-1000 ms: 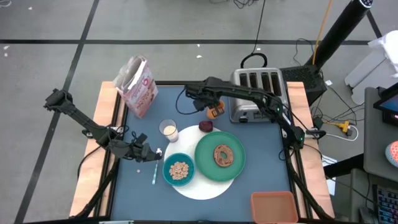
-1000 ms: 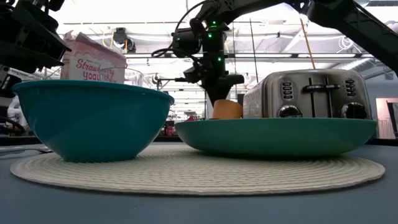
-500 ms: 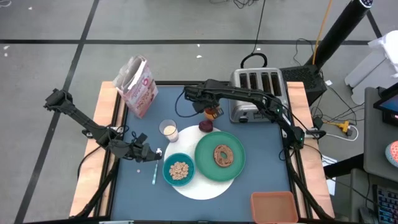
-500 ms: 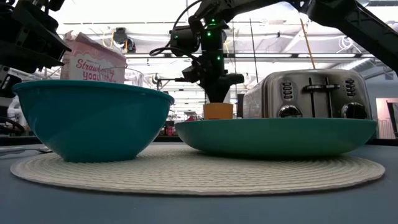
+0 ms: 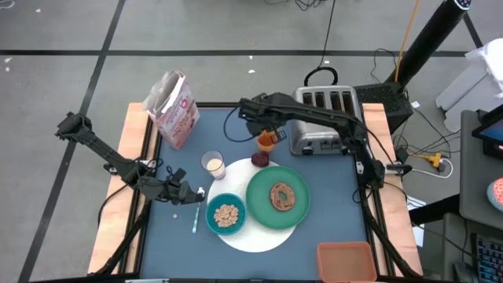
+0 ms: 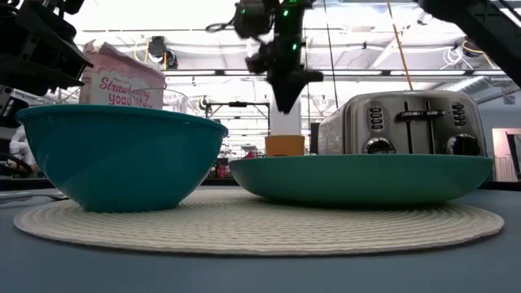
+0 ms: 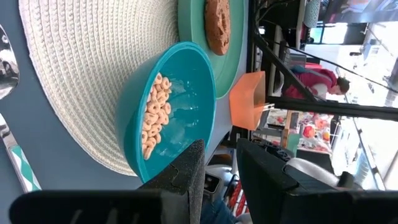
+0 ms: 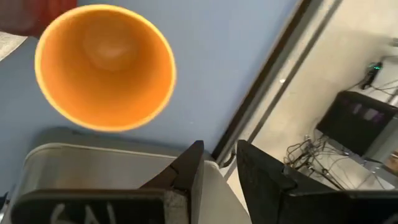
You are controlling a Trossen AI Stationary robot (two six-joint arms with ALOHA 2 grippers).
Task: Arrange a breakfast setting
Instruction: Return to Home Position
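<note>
Your right gripper hangs just above the orange cup, which stands upright on the surface beside the toaster and just behind the dark-red fruit. In the right wrist view its jaws show a narrow gap and hold nothing, with the cup's mouth directly below.

To go home cleanly, take the arm straight up before you swing it back. That way the fingers stay clear of the cup's rim and the forearm passes over the toaster without brushing it. Keep the jaws as they are, since widening them this close to the cup gains you nothing.

Your left gripper waits well above the table by the silver spoon, near the teal bowl on the white mat. Its jaws are also narrow and empty. If that arm needs to move too, keep it up as you draw it away, so the spoon does not get dragged.
</note>
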